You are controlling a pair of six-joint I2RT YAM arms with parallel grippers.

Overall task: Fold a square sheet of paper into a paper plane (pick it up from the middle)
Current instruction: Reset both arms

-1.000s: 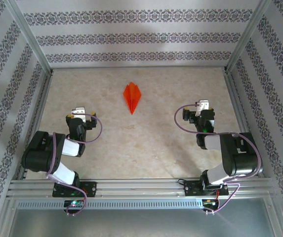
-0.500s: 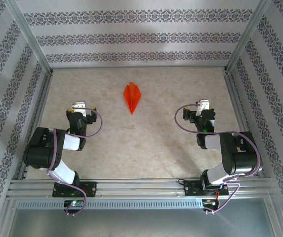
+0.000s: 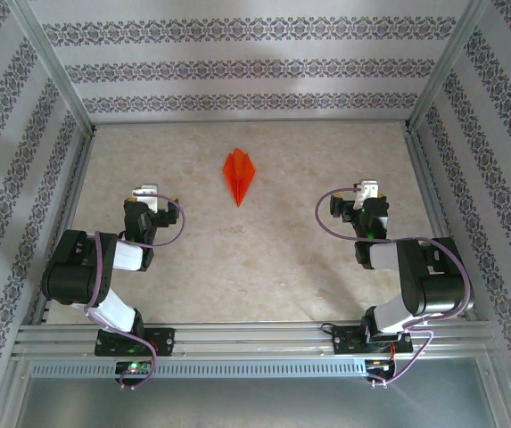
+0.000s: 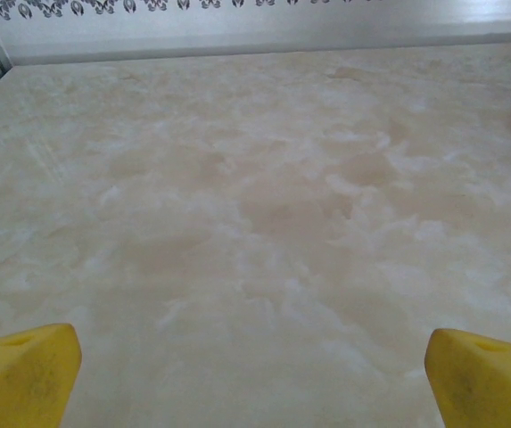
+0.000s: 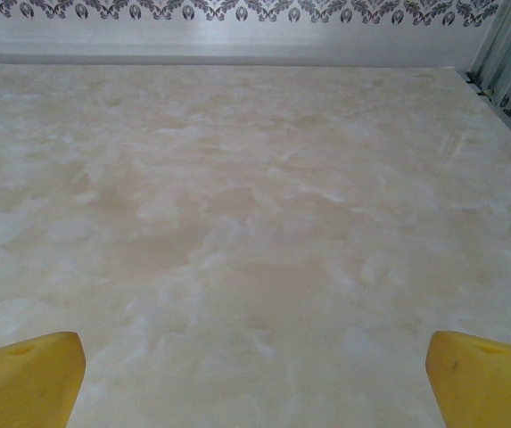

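Paper plane [image 3: 239,175]: one piece, bright orange-red, lying flat on the marbled beige table [image 3: 273,259], in the far half and roughly midway between left and right. Its long axis runs far to near, the sharp nose points near, toward the arm bases, and the broader end lies far. A centre crease runs along its length, and a sliver of orange shows at the right border of the left wrist view. Left gripper [image 3: 145,193]: near and left of the plane, well apart from it, jaws spread wide. Its yellow fingertips [image 4: 23,373] sit in opposite lower corners of its wrist view with bare table between them, and it grips nothing. Right gripper [image 3: 368,190]: near and right of the plane, well apart from it, jaws likewise spread wide. Its yellow fingertips [image 5: 25,374] are far apart over bare table, and it grips nothing. Surround: patterned wall panels [image 3: 237,67] stand on the left, far and right sides.
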